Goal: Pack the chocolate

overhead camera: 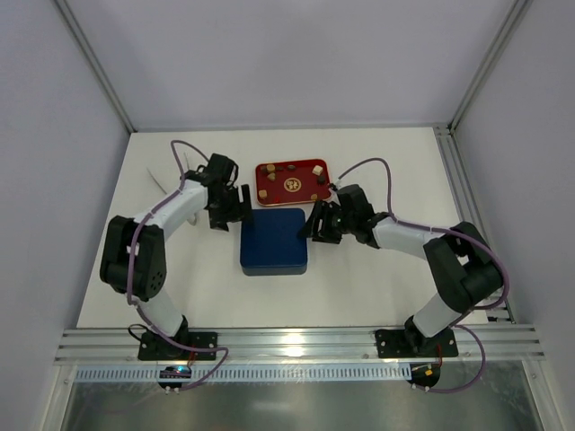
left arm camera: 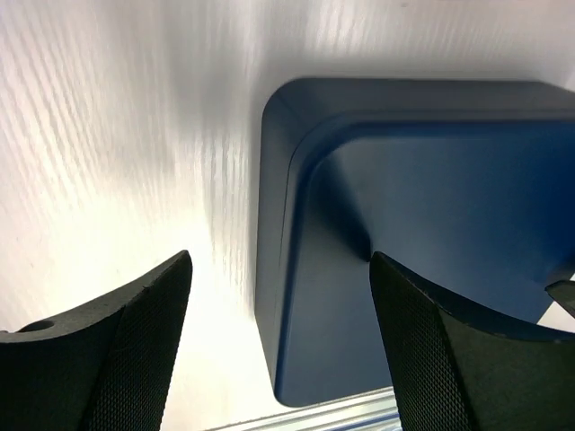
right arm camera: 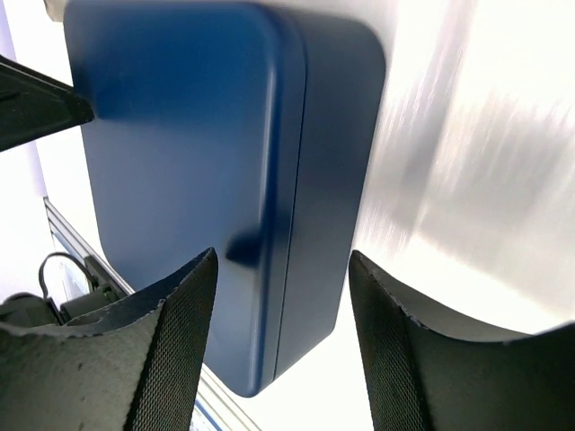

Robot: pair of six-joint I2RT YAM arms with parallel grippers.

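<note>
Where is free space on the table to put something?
Free: the strip between blue lid and arm bases; the far right corner beside the red tray. Crowded: beside the lid, at the left gripper and right gripper.

The white bench (overhead camera: 341,287) carries a blue box (overhead camera: 274,241), lying between the left hand (overhead camera: 229,208) and the right hand (overhead camera: 316,224). A red tray (overhead camera: 269,190) lies just beyond the box, farther out from both hands.

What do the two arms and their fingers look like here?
Both the left arm and the right arm have white links between bulky black joints, and each is trailed by a looping purple cable. The fingers are black and wedge-shaped, with finely cross-hatched inner pads.
</note>
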